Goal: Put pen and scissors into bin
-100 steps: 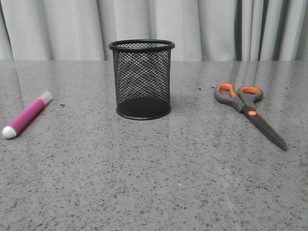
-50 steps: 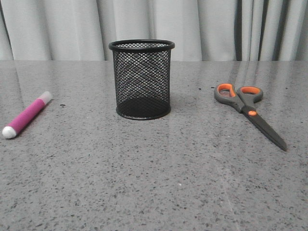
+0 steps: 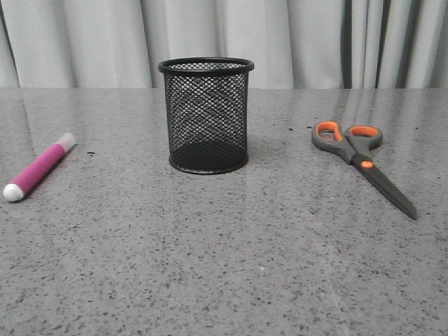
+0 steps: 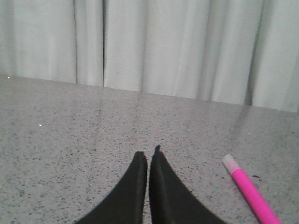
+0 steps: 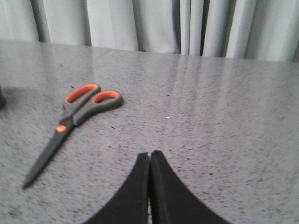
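Note:
The black wire-mesh bin [image 3: 206, 115] stands upright at the table's middle. The magenta pen [image 3: 38, 168] lies flat on the table at the far left, white rounded end toward me; it also shows in the left wrist view [image 4: 250, 189]. The scissors [image 3: 360, 162] lie closed at the right, grey and orange handles away from me; they also show in the right wrist view [image 5: 70, 125]. My left gripper [image 4: 148, 156] is shut and empty above the table, beside the pen. My right gripper [image 5: 149, 156] is shut and empty, beside the scissors. Neither gripper shows in the front view.
A grey speckled table [image 3: 231, 259] carries everything. Pale pleated curtains [image 3: 301, 42] hang behind its far edge.

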Available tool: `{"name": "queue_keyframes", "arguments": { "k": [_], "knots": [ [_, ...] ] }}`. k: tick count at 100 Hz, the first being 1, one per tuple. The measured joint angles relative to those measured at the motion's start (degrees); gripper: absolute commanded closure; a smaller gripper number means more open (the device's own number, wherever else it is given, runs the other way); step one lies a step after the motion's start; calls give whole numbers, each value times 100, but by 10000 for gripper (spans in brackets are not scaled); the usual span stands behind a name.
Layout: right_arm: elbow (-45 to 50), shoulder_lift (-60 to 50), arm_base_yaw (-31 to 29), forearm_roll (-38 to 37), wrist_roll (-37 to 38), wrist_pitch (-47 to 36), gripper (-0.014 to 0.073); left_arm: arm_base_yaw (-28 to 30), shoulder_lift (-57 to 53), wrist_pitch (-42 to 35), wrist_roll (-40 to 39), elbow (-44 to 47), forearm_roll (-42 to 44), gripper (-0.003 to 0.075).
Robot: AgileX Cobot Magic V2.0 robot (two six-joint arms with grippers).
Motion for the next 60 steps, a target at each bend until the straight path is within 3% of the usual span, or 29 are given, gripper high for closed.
{"name": "queue_keyframes", "arguments": {
  "k": [40, 60],
  "knots": [
    [0, 0, 0, 2487, 0, -556, 666, 0, 0, -21, 0, 0, -2648, 740],
    [-91, 0, 0, 2849, 0, -148, 649, 0, 0, 184, 0, -94, -3163, 740]
  ]
}}
